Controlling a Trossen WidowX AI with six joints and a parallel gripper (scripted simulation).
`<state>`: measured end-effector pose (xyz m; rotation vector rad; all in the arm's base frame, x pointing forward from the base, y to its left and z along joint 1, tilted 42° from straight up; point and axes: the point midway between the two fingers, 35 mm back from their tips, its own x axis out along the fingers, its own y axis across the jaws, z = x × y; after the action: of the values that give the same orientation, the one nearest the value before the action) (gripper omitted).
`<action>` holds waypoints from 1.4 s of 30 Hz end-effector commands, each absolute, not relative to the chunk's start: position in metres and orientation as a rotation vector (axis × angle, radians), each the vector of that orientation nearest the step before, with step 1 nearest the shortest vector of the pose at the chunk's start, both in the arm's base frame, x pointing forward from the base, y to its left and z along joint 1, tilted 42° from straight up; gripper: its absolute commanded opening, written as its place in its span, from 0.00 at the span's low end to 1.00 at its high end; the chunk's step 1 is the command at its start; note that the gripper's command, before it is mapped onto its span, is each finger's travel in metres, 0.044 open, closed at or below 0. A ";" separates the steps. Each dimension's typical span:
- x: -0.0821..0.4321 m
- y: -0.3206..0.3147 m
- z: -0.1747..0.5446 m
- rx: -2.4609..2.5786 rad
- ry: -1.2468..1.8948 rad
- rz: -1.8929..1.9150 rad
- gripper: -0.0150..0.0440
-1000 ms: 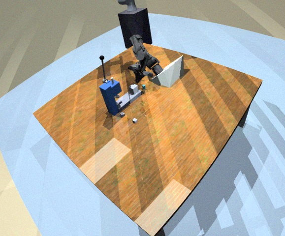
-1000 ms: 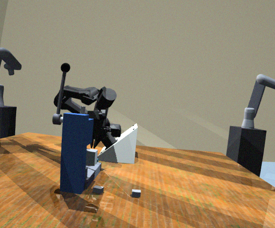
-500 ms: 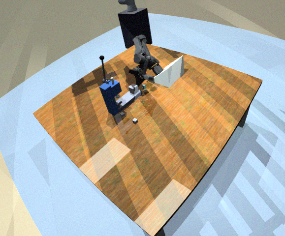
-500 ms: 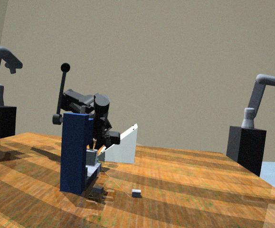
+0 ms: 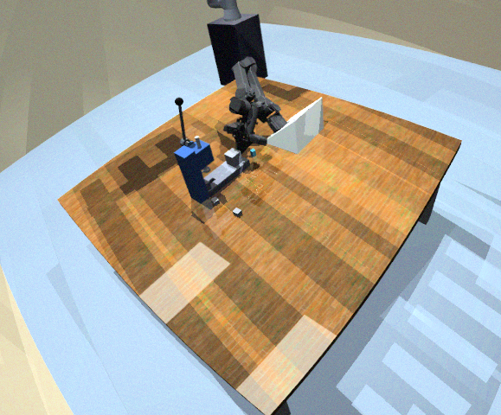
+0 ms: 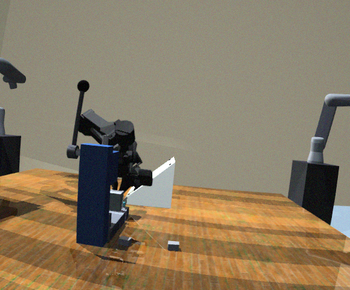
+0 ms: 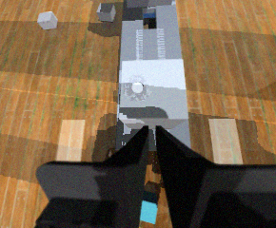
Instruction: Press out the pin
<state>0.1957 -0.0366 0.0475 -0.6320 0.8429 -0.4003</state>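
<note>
grey block (image 5: 232,156) (image 6: 116,200) (image 7: 152,90) just beyond the closed end effector's (image 5: 241,149) (image 6: 121,189) (image 7: 151,127) tips

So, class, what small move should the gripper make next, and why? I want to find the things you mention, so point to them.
Probably ease the shut gripper (image 5: 241,148) (image 6: 121,189) (image 7: 151,130) forward, nudging the block (image 5: 231,157) (image 6: 115,200) (image 7: 157,71) along the bed (image 5: 223,175) (image 6: 116,217) (image 7: 170,40): its tips are by the block's outer side, and the block sits short of the blue press column (image 5: 193,176) (image 6: 92,193).

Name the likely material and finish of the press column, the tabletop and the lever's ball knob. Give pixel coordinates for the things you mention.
Press column (image 5: 192,178) (image 6: 92,193): perhaps painted metal, given its even blue coat.
Tabletop (image 5: 330,201) (image 6: 231,225): apparently wood, by its grain and plank bands.
Ball knob (image 5: 178,101) (image 6: 83,86): smooth black, plastic or painted metal.
</note>
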 end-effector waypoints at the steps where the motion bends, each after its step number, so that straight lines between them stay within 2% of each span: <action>1: 0.201 -0.037 0.047 -0.637 0.838 -0.394 0.31; 42: 0.258 -0.044 0.046 -0.662 0.670 -0.335 0.31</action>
<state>0.2556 -0.0429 0.0483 -0.6552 0.6763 -0.3427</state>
